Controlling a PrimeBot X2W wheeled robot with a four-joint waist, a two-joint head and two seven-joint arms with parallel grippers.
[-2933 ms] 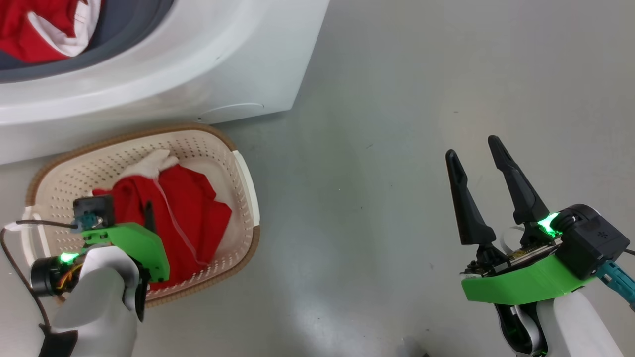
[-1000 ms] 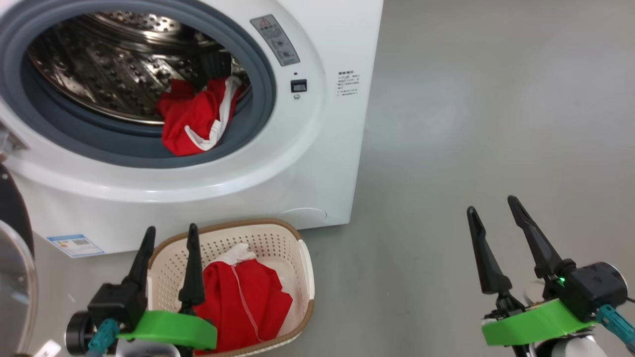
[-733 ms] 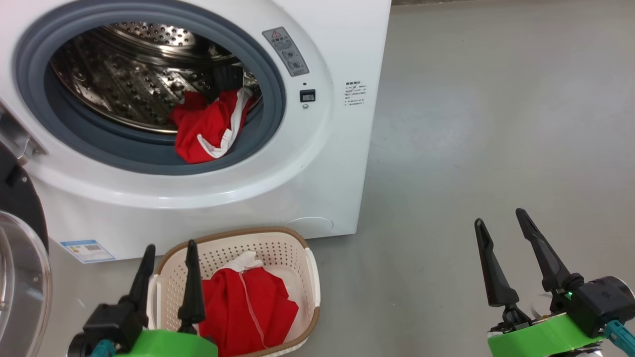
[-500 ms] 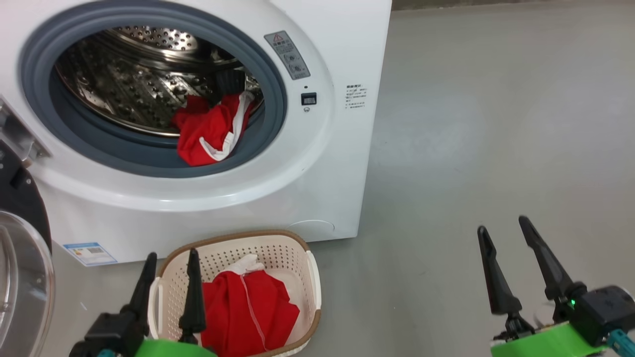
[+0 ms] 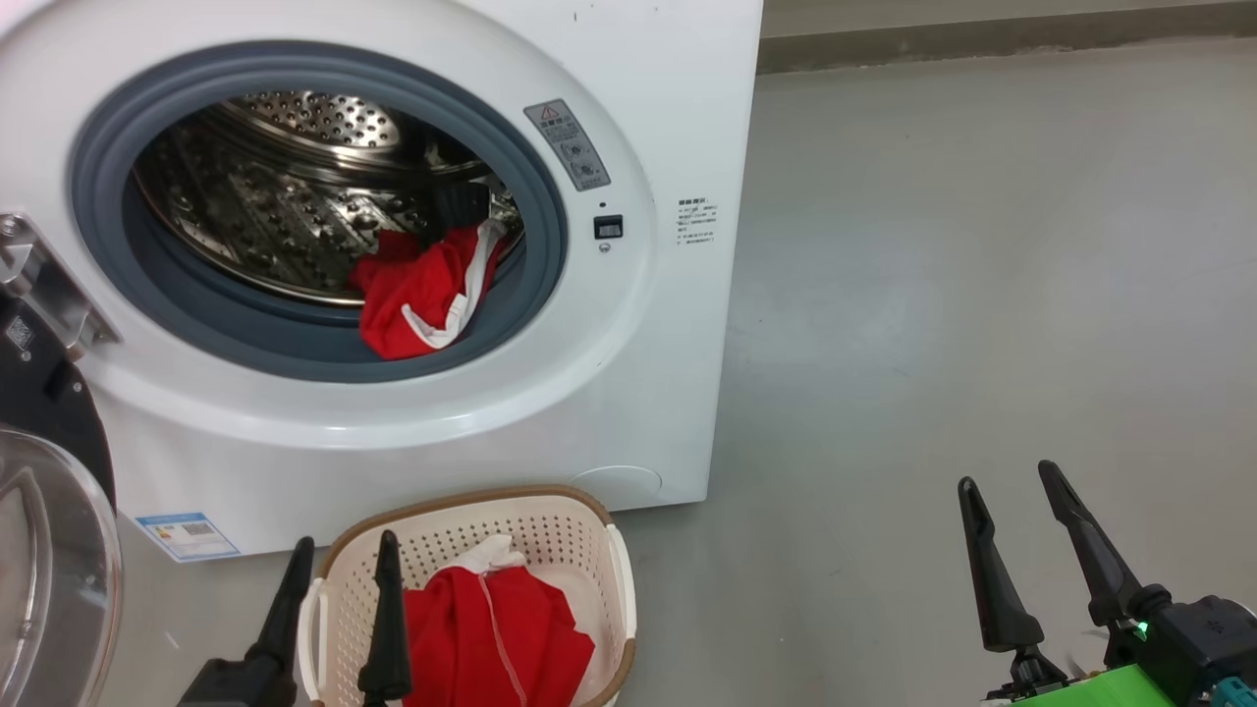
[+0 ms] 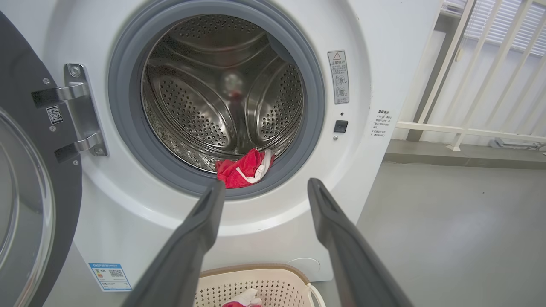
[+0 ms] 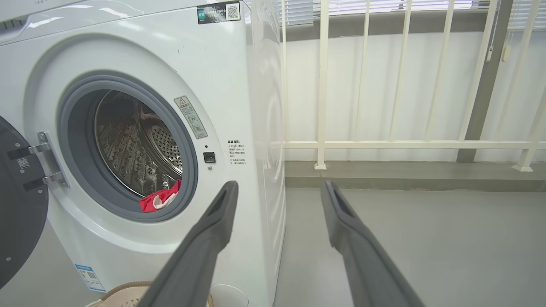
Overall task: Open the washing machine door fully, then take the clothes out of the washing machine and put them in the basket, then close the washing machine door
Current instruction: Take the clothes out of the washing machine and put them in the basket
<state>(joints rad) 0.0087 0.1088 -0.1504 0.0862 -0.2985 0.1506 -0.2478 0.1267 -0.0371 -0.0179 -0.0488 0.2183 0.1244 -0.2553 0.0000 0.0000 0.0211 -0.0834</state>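
Left gripper (image 5: pixel 346 545): jaws apart, empty, standing over the basket (image 5: pixel 550 530) rim, one red garment (image 5: pixel 491 638) just right of them. Second garment (image 5: pixel 417 295) lies at the washing machine (image 5: pixel 648 373) mouth, well ahead. Door (image 5: pixel 44 412) stands open. Right gripper (image 5: pixel 1009 478): jaws apart, empty, well clear.

At 8 o'clock in the head view, the left edge cuts off much of the washing machine door (image 5: pixel 44 550). At 7 o'clock the bottom edge cuts off the basket (image 5: pixel 462 499), the red clothes (image 5: pixel 491 628) in it and the body of the left end effector (image 5: pixel 347 540). The small print (image 5: pixel 695 218) on the washing machine (image 5: pixel 628 393), near 1 o'clock, is too tiny to read.
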